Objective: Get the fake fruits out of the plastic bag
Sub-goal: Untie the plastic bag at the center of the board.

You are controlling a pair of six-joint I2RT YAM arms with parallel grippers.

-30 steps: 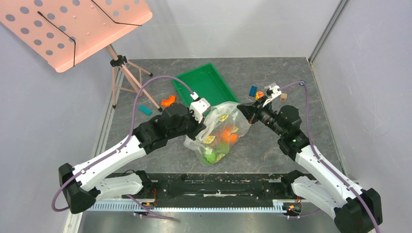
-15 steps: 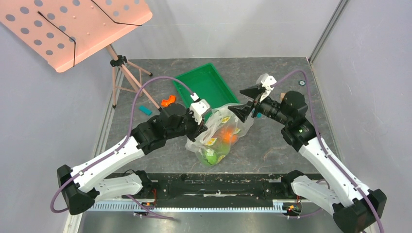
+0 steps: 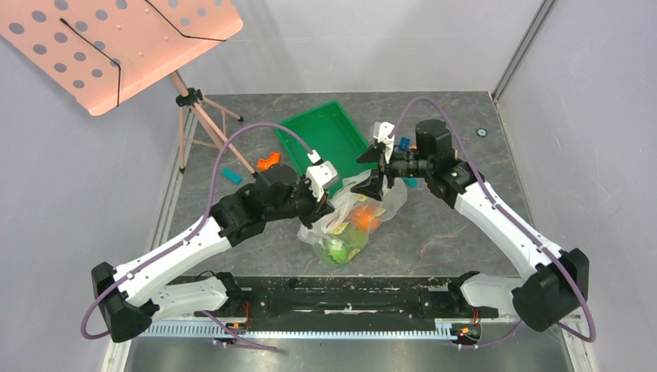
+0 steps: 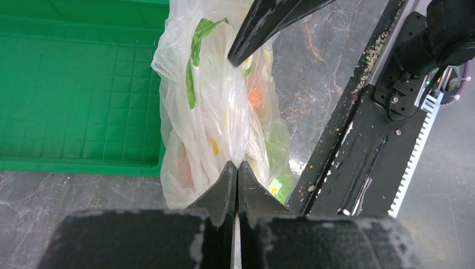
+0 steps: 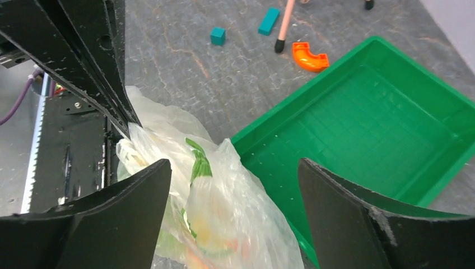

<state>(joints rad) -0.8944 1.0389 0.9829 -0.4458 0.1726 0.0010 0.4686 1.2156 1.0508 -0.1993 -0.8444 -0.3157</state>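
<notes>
My left pincer (image 4: 236,166): fingers together, clamped on a fold of the plastic bag (image 3: 341,226). My right pincer (image 5: 232,168): fingers wide apart, empty, poised over the bag's far end. The bag lies mid-desk, just beside the green tray (image 3: 325,128), with its long axis running from far-right toward the near edge. The round orange (image 3: 366,220) and a green fruit (image 3: 335,249) sit inside, nearward of my right pincer. In my judgement, that free pincer must do the reaching.

Fake fruits (image 3: 364,220) inside clear plastic bag (image 3: 390,198)
</notes>
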